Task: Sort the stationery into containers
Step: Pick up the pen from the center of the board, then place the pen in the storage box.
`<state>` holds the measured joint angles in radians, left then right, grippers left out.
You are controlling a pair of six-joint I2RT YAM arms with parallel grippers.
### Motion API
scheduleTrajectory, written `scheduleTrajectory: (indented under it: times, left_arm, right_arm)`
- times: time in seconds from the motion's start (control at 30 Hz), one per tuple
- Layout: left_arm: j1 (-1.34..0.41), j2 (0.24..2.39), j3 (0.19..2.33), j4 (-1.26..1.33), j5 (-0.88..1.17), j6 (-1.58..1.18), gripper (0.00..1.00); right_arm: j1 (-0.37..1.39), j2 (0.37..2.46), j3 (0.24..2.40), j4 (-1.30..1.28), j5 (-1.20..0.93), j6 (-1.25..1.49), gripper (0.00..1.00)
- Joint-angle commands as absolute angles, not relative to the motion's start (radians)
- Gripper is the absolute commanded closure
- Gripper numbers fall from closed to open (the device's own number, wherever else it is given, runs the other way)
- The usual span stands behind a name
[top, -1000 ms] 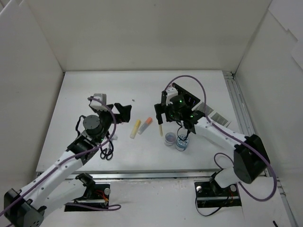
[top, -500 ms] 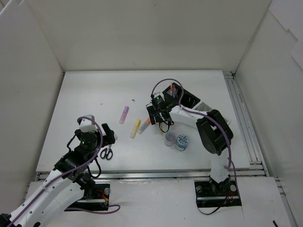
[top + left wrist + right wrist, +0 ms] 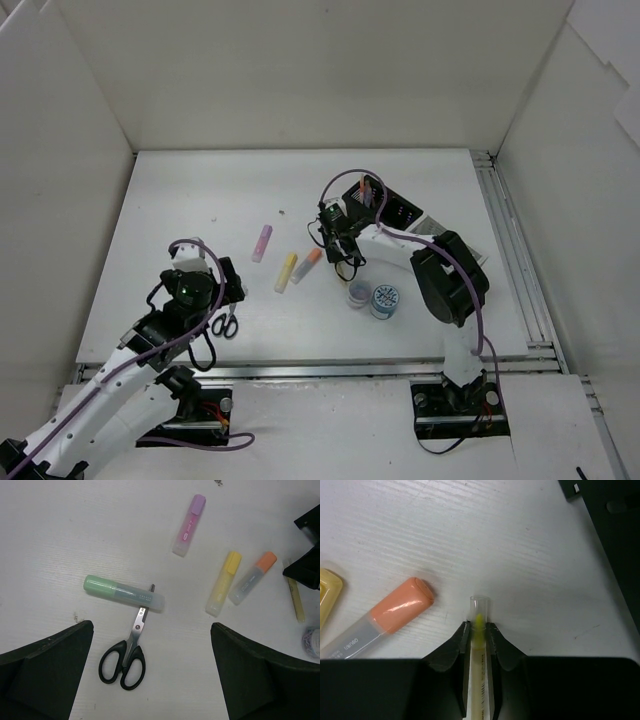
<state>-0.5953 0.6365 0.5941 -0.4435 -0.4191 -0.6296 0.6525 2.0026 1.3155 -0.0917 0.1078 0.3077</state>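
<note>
The tabletop [image 3: 180, 190] carries most of the stationery loose across its middle. The black organizer [image 3: 395, 210] stands at the far right and already has a few thin items poking up from it.

A second ago the left arm reached out over the middle. It has since drawn back to the near left, and the left pincer [image 3: 151, 627] hangs with its jaws spread wide and holds nothing. Below it lie the black-handled scissors [image 3: 125, 655], their tip touching the green highlighter [image 3: 123, 593]. Farther out are the pink highlighter [image 3: 189, 525] and the yellow highlighter [image 3: 223, 582]. Beside that one is the orange highlighter [image 3: 385, 617].

Two small round tubs sit side by side near the right arm.

The main change is at the right pincer [image 3: 478, 630]. It was fully open a second ago and has now come down and clamped shut on the thin yellow pen [image 3: 479, 625]. The fingers pinch the barrel just behind its clear tip. The pen looks to be still flat on the tabletop, just right of the orange highlighter.

So one more item seems secured but not yet sorted. The likely next step is to lift it and carry it the short way far-right to the black organizer. The highlighters, scissors and tubs remain to be sorted.
</note>
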Motion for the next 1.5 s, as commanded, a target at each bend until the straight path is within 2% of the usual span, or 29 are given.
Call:
scheduleTrajectory:
  times: [0.0, 0.3, 0.43, 0.6, 0.7, 0.97, 1.23, 1.33, 1.37, 1.4, 1.43, 1.47]
  left_arm:
    - [-0.589, 0.614, 0.641, -0.417, -0.439, -0.618, 0.01]
    - [-0.589, 0.611, 0.635, -0.331, -0.367, -0.549, 0.00]
    - [-0.580, 0.623, 0.650, -0.316, -0.338, -0.529, 0.00]
    - [-0.580, 0.660, 0.666, -0.278, -0.310, -0.489, 0.00]
    - [-0.580, 0.689, 0.675, -0.252, -0.298, -0.471, 0.00]
    - [-0.571, 0.813, 0.733, -0.221, -0.281, -0.454, 0.01]
    - [-0.522, 0.913, 0.759, -0.187, -0.219, -0.433, 0.01]
    - [-0.500, 0.945, 0.758, -0.158, -0.151, -0.413, 0.01]
    - [-0.491, 0.951, 0.753, -0.147, -0.114, -0.402, 0.01]
    - [-0.491, 0.968, 0.753, -0.137, -0.097, -0.397, 0.01]
    - [-0.491, 0.979, 0.755, -0.132, -0.071, -0.393, 0.00]
    - [-0.491, 0.998, 0.758, -0.127, -0.058, -0.382, 0.01]
  right_arm:
    - [0.650, 1.889, 1.290, -0.062, 0.088, 0.304, 0.99]
    - [0.612, 1.588, 1.146, 0.395, -0.159, 0.204, 1.00]
    - [0.549, 1.546, 1.160, 0.530, -0.123, 0.076, 1.00]
    - [0.431, 1.563, 1.131, 0.791, -0.212, 0.011, 1.00]
    - [0.388, 1.612, 1.149, 0.860, -0.261, -0.063, 0.99]
    - [0.292, 1.765, 1.204, 0.989, -0.409, -0.032, 0.98]
    - [0.267, 1.813, 1.137, 1.048, -0.433, 0.025, 0.90]
    - [0.267, 1.775, 1.103, 1.048, -0.428, 0.032, 0.65]
    - [0.267, 1.744, 1.095, 1.045, -0.425, 0.035, 0.49]
    - [0.267, 1.727, 1.080, 1.046, -0.422, 0.038, 0.38]
    - [0.267, 1.709, 1.071, 1.046, -0.417, 0.040, 0.30]
    - [0.267, 1.674, 1.062, 1.045, -0.413, 0.046, 0.28]
